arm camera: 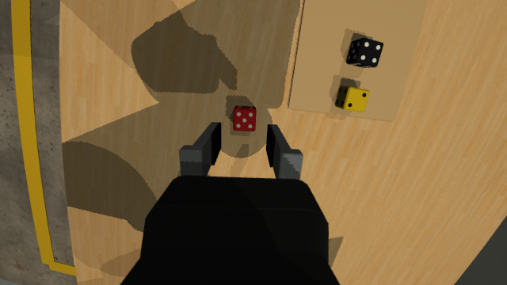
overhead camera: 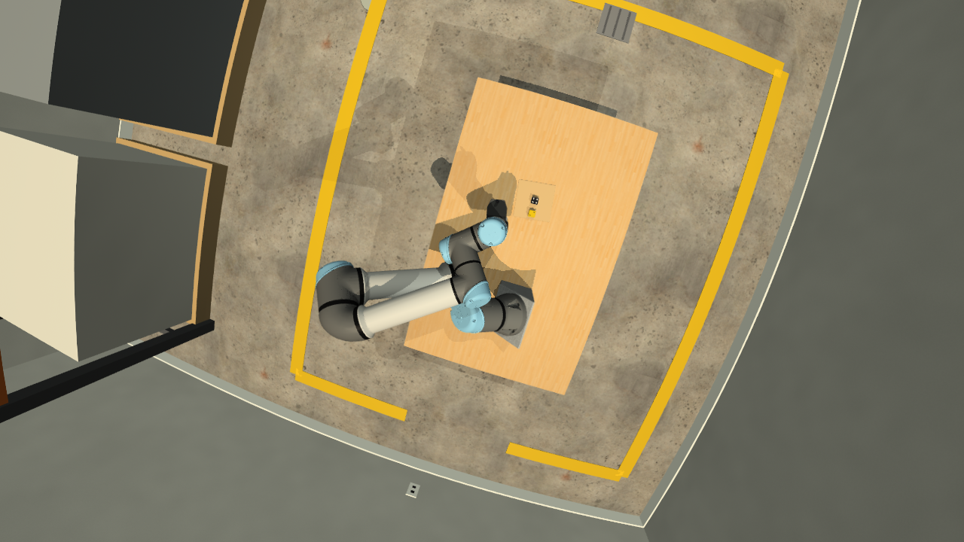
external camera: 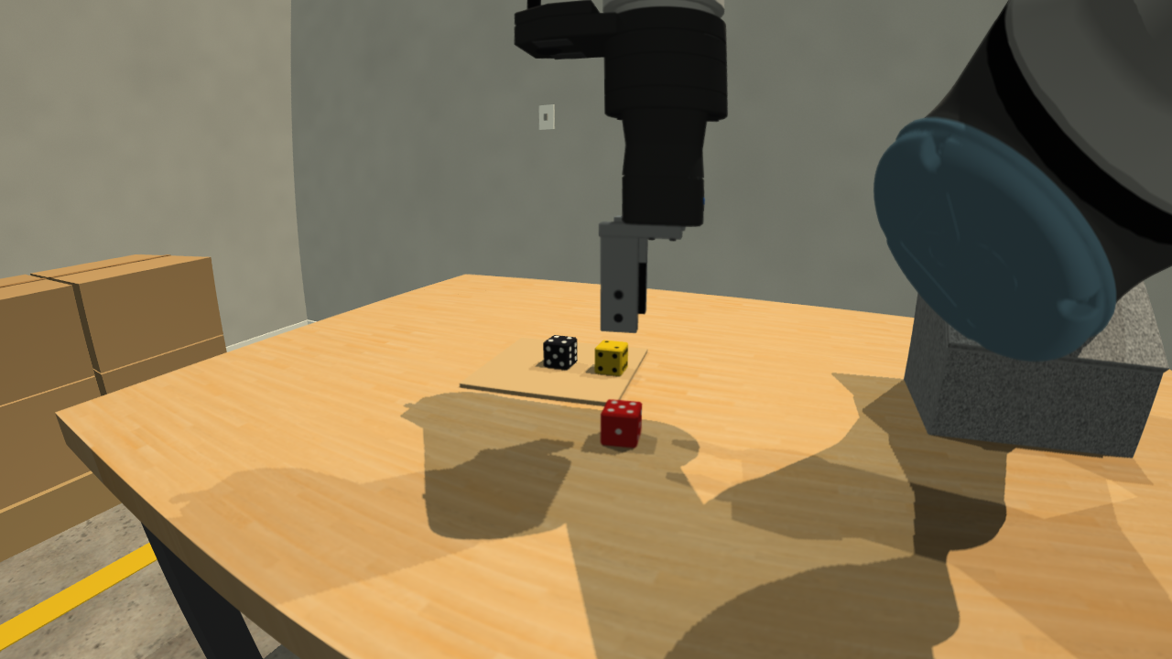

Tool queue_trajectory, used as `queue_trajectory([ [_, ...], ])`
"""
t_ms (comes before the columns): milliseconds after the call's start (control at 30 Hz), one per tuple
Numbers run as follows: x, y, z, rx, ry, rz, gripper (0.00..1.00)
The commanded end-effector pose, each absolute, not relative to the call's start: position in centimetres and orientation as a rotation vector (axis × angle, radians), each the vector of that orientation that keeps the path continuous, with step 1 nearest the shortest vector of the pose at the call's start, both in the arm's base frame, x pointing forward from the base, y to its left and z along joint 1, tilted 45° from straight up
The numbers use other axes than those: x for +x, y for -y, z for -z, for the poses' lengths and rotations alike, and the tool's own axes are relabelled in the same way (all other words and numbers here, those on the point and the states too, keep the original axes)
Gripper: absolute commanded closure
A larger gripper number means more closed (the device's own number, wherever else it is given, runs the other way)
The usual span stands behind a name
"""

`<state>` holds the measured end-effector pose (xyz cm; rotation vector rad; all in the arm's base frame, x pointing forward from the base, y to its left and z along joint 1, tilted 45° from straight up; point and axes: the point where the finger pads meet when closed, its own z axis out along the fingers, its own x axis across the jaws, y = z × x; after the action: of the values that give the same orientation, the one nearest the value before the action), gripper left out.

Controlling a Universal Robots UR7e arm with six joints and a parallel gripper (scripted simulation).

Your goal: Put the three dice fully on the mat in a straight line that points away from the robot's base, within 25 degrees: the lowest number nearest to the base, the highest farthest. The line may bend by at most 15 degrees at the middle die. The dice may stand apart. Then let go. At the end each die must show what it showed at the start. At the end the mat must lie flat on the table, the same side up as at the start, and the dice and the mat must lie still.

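Observation:
A red die (arm camera: 244, 118) showing five lies on the bare table just off the near edge of the tan mat; it also shows in the exterior view (external camera: 620, 423). On the mat (external camera: 557, 372) stand a black die (arm camera: 364, 52) (external camera: 559, 351) showing four and a yellow die (arm camera: 353, 99) showing two (external camera: 611, 357). My gripper (arm camera: 244, 136) (external camera: 620, 305) is open and empty, hanging well above the red die. From overhead the mat (overhead camera: 535, 196) holds the black die (overhead camera: 533, 199) and the yellow die (overhead camera: 531, 212); the arm hides the red die there.
The arm's grey base block (external camera: 1040, 384) stands on the table at the right. Cardboard boxes (external camera: 90, 344) stand beside the table at the left. The table's left edge and a yellow floor line (arm camera: 28, 131) lie well away from the red die.

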<state>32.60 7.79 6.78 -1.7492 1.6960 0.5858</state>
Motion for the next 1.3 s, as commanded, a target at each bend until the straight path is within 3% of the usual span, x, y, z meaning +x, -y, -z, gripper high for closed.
queue_trajectory([
  [0,32.6,-7.7,-6.8,-1.747,-1.699,-0.586,0.21],
  [1267,32.9,-10.2,-4.5,-1.746,-1.698,-0.592,0.21],
])
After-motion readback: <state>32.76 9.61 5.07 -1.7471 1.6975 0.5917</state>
